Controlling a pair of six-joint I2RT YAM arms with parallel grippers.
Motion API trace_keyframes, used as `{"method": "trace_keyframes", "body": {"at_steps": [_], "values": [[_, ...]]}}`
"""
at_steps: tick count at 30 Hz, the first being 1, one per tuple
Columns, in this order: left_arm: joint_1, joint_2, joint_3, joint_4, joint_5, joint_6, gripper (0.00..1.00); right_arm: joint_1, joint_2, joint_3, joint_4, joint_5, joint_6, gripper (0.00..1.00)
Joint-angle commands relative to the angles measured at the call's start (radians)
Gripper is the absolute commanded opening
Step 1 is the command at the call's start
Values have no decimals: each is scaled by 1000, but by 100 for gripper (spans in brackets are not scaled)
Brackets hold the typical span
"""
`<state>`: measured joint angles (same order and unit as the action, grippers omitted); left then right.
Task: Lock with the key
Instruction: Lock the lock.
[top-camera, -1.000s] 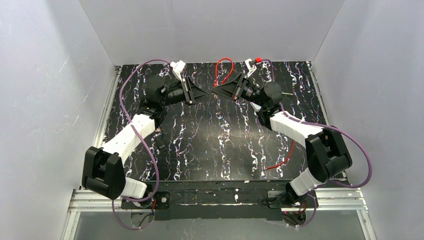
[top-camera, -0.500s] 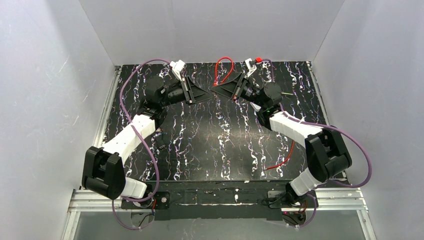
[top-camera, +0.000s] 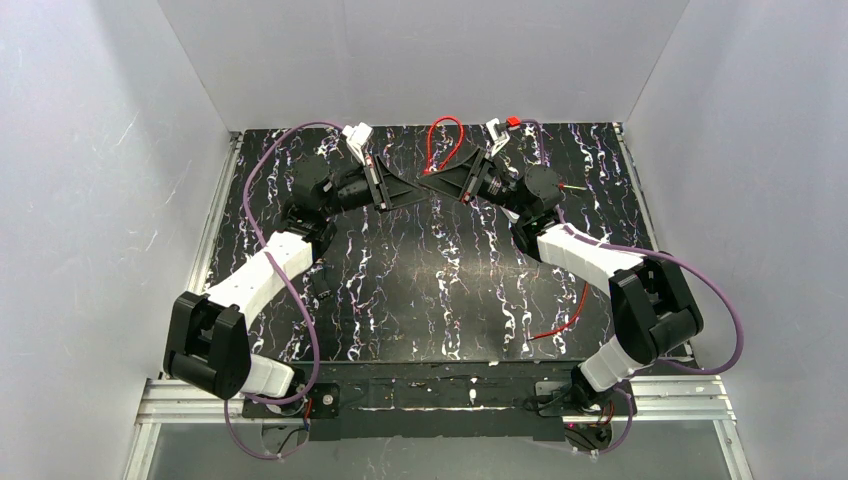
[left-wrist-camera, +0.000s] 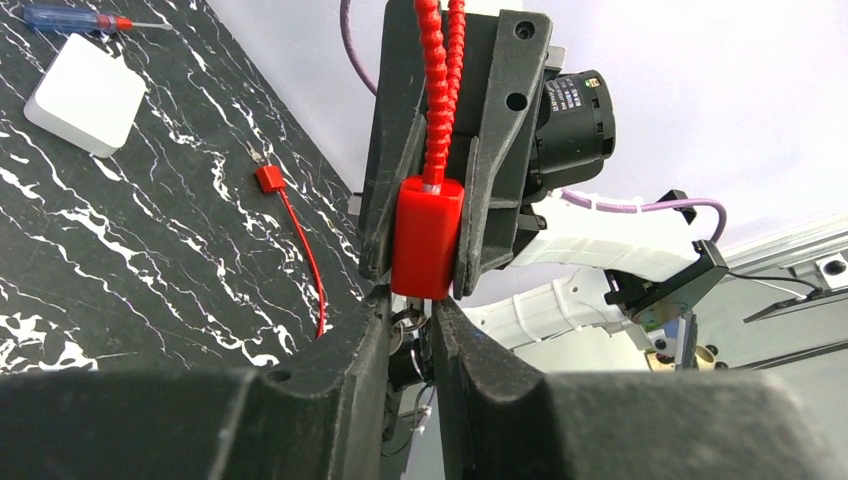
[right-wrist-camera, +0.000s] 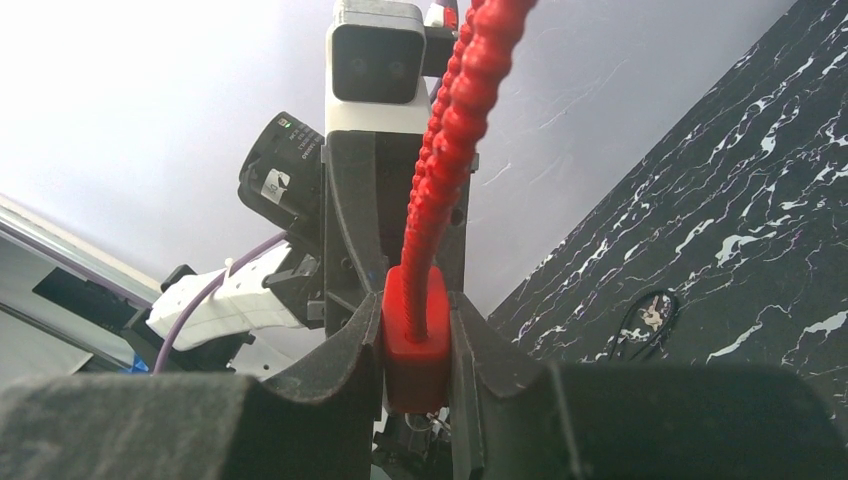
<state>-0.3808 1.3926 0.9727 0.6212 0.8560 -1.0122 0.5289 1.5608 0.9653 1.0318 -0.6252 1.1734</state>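
Observation:
At the back of the table my two grippers meet tip to tip. The right gripper (right-wrist-camera: 415, 335) is shut on the red lock (right-wrist-camera: 414, 345), whose ribbed red cable (right-wrist-camera: 452, 130) loops upward (top-camera: 446, 135). In the left wrist view the lock (left-wrist-camera: 427, 238) hangs between the right gripper's black fingers (left-wrist-camera: 500, 150). Just under it, the key (left-wrist-camera: 410, 338) with its metal ring sticks out of the lock's underside. The left gripper (left-wrist-camera: 412, 322) has its jaws drawn in tight around the key's dark head. From above, the left gripper (top-camera: 415, 192) touches the right gripper (top-camera: 432, 180).
A white box (left-wrist-camera: 85, 95), a blue-handled screwdriver (left-wrist-camera: 70, 18) and a thin red wire (left-wrist-camera: 300, 260) lie on the black marbled table. The red wire (top-camera: 562, 318) lies near the right arm. A black cord loop (right-wrist-camera: 645, 315) rests on the table. Grey walls enclose three sides.
The left gripper's jaws have narrowed onto the key. The right wrist has edged slightly left and the left wrist slightly right, still tip to tip.

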Motion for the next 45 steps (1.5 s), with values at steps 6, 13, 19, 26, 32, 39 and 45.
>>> {"method": "trace_keyframes", "body": {"at_steps": [6,13,19,26,32,39,45], "values": [[-3,-20,-35,42,-11,-78,0,6,22,9,210,-9,67,1],[-3,-31,-78,125,3,-212,0,7,28,-12,418,-26,194,1],[-12,-41,-125,146,-5,-285,0,8,24,5,469,-3,233,1],[-28,-110,-143,47,-14,-111,0,-18,0,34,244,14,120,1],[-48,-153,-49,-308,-89,153,0,-41,18,128,-144,39,-13,1],[-61,-135,-12,-403,-72,180,0,-40,9,160,-152,10,-30,1],[-49,-160,-40,-366,-51,154,0,-40,-25,141,-197,-19,-123,1]]}}
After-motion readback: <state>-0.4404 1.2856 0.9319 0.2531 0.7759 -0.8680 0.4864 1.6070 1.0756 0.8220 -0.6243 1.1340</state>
